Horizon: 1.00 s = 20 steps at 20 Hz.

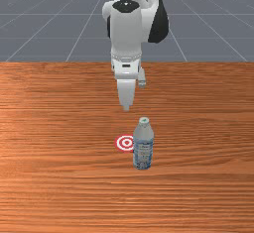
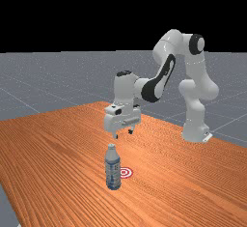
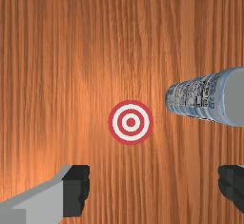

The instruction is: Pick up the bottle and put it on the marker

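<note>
My gripper (image 2: pixel 123 134) hangs above the table in the far view, higher than the bottle's cap, its two fingers well apart. In the wrist view the gripper (image 3: pixel 153 187) is open with nothing held. An upright bottle (image 1: pixel 143 147) with a blue and white label stands on the table; in the far view the bottle (image 2: pixel 113 169) is nearer the camera than my hand. The round red and white marker (image 1: pixel 125 143) lies flat beside the bottle, on its left in the front view, partly behind it. The whole marker (image 3: pixel 130 122) shows in the wrist view.
The wooden table (image 1: pixel 59 143) spreads around the bottle and marker. The arm's base stands on the table's far-view right side, with the forearm reaching over toward the bottle.
</note>
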Motion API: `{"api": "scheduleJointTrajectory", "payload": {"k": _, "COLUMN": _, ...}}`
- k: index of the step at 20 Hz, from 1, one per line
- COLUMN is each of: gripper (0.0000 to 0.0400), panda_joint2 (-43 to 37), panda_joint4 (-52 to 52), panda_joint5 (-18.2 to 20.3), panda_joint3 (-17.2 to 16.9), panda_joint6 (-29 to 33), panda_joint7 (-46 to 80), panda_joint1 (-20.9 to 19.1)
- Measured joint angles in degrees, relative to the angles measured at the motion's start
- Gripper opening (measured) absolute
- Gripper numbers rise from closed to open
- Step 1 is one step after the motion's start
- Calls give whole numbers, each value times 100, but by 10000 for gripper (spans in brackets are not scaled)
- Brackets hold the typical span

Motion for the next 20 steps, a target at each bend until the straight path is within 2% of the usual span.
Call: {"api": "scheduleJointTrajectory", "payload": {"k": 20, "gripper": 400, "panda_joint2": 7, "panda_joint4": 18, "panda_joint5": -3, "panda_joint3": -7, "panda_joint6": -35, "panda_joint7": 17, "panda_joint1": 0}}
